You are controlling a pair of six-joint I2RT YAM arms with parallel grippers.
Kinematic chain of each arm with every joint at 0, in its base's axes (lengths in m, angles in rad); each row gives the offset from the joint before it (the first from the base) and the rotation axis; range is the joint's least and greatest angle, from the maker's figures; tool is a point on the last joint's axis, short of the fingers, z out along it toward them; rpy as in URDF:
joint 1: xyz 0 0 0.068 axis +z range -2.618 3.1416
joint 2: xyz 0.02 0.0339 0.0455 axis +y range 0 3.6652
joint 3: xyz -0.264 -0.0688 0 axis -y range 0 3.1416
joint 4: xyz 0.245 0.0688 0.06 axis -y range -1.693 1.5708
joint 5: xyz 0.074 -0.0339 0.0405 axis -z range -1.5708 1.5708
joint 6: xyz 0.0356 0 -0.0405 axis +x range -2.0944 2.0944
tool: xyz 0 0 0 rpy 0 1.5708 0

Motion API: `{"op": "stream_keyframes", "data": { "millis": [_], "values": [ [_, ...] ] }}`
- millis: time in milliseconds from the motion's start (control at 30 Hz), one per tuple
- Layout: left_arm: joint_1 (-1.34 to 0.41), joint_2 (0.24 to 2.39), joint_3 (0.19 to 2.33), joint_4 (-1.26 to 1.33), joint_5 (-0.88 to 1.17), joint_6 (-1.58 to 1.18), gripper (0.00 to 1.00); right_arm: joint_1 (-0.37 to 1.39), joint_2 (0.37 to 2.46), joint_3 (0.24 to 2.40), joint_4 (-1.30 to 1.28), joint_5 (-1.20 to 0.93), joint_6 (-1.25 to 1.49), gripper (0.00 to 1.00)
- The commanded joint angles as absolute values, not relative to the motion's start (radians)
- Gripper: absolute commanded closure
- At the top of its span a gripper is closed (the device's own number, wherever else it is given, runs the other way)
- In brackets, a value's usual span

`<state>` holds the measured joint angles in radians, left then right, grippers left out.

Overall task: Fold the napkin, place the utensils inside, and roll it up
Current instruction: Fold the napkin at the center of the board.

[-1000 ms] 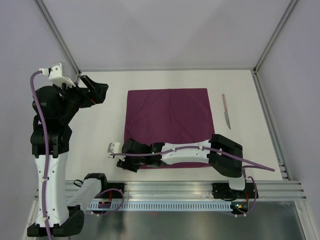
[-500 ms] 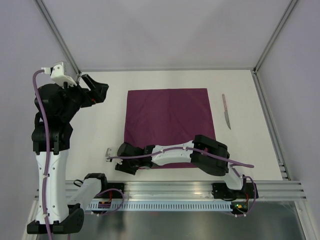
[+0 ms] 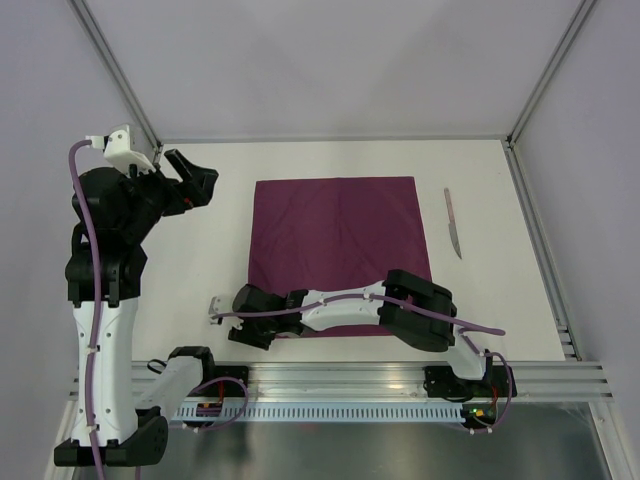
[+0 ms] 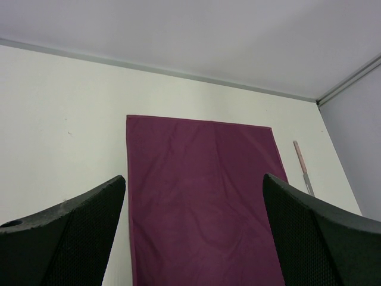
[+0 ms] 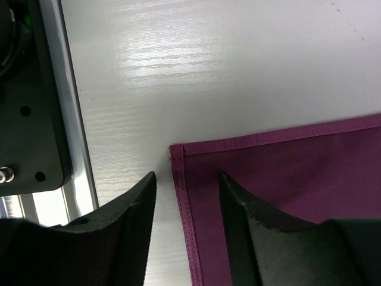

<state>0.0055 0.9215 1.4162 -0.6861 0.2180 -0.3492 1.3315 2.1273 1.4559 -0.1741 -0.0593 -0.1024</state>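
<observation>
Both pairs of jaws stand open and hold nothing. The left gripper is spread wide, raised off the table's far-left part, well apart from the napkin. The right gripper is low at the napkin's near-left corner, with 1 finger over bare table and the other over the cloth, the stitched hem between them. Whether the tips touch the surface cannot be told.

The napkin lies flat and unfolded in the middle of the table. The knife, the only utensil in view, lies on bare table just right of the napkin's far-right corner, apart from it, its length running near to far.

The right arm stretches across the napkin's near edge and hides both ends of it. An aluminium rail runs close in front of that edge. Bare table lies left, far and right of the cloth, closed in by 3 walls. The left wrist view cuts off the napkin's near part behind its own fingers.
</observation>
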Motion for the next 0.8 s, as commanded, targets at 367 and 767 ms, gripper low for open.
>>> {"op": "stream_keyframes", "data": {
  "millis": [367,767],
  "values": [
    [0.012,0.916,1.387,-0.699,0.224,-0.304,0.0,1.318,2.183,1.509,-0.213,-0.081,-0.106,0.79],
    [0.012,0.927,1.384,-0.693,0.23,-0.299,0.02,1.299,2.131,1.545,-0.242,-0.072,-0.101,0.99]
  ]
}}
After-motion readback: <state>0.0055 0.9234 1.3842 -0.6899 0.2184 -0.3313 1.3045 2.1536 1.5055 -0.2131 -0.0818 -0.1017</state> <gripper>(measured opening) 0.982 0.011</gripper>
